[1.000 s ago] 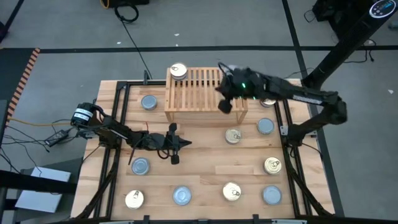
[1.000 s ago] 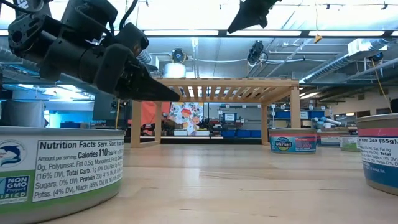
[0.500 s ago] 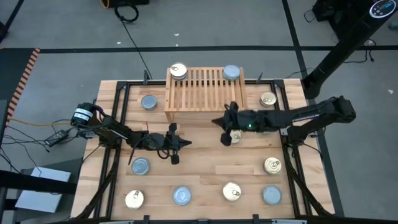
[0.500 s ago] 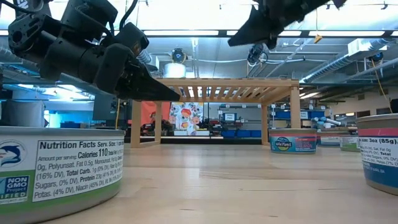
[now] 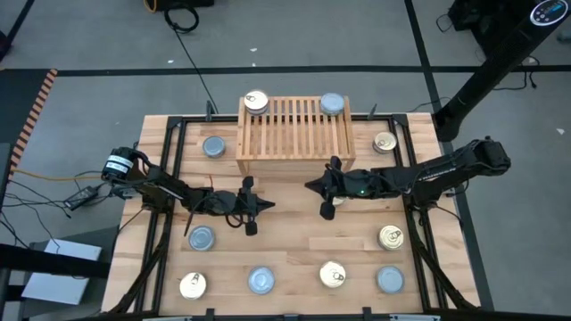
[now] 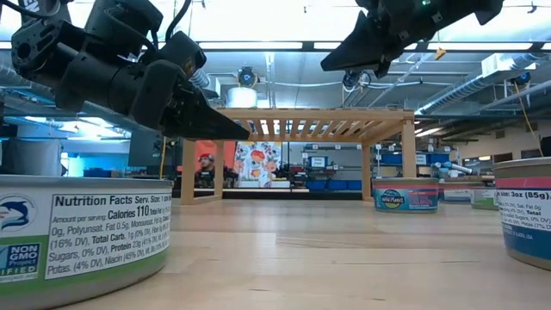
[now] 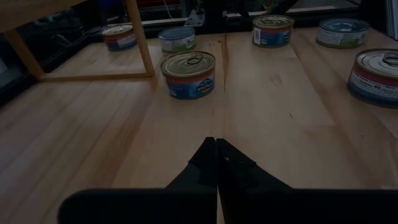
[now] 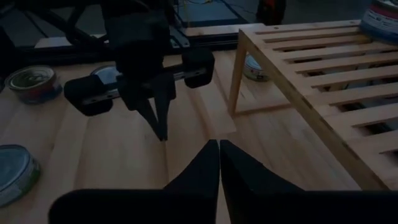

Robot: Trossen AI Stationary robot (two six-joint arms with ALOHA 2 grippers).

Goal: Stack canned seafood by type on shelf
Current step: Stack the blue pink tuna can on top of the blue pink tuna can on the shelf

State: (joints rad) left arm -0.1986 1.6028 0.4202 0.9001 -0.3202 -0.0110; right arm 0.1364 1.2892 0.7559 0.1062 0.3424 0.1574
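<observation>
Right gripper (image 5: 314, 185) fingers nearly together, empty, hovering in front of the shelf (image 5: 294, 134). Left gripper (image 5: 266, 206) closed, empty, above the table

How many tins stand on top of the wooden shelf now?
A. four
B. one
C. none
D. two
D. In the high view the shelf carries a gold-topped tin at one far corner and a silver-topped tin at the other, and nothing else.
</observation>
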